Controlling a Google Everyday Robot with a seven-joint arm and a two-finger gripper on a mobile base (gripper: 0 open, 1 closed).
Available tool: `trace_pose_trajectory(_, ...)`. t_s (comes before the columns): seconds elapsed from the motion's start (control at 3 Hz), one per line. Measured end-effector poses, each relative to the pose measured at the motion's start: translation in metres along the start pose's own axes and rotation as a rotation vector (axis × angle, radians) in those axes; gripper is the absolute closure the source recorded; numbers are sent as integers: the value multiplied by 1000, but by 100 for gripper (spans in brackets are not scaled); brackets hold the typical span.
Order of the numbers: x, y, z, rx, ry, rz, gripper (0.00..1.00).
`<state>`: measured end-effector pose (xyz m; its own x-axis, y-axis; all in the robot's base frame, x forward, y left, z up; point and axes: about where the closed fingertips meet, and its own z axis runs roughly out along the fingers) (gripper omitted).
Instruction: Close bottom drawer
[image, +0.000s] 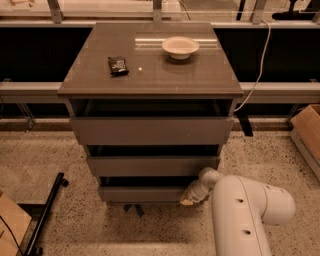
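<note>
The grey cabinet (77, 137) stands on a speckled, terrazzo-like floor (45, 155). Its flat, smooth tabletop (200, 75) has a faint sheen. It carries a shallow round cream bowl (180, 47) towards the rear right and a small dark rectangular packet (118, 65) towards the left, well apart from the bowl.

Below the tabletop sit three stacked drawers with plain matte grey fronts and no handles: the tall top drawer (150, 131), the middle drawer (152, 165) and the bottom drawer (142, 194). The bottom drawer is lowest, close to the floor. A dark gap shows above its front, so it appears to stand slightly drawn out, though the angle leaves this uncertain.

The arm (245, 210) is a thick, rounded white shell that enters from the lower right. Its end effector (189, 199) lies at the right end of the bottom drawer's front, touching or just beside it. Whether the end effector is released or clenched cannot be told.

A cardboard box (307, 132) sits at the right edge. A white cable (257, 75) hangs behind the cabinet. A black pole (45, 215) lies on the floor at the left.
</note>
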<state>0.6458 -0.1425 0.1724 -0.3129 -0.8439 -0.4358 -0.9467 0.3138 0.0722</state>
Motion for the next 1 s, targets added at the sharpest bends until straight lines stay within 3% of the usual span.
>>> trace_pose_trajectory(0.67,0,5,5,-10,1,0,3)
trace_pose_trajectory(1.0,1,6,6,-12,1,0,0)
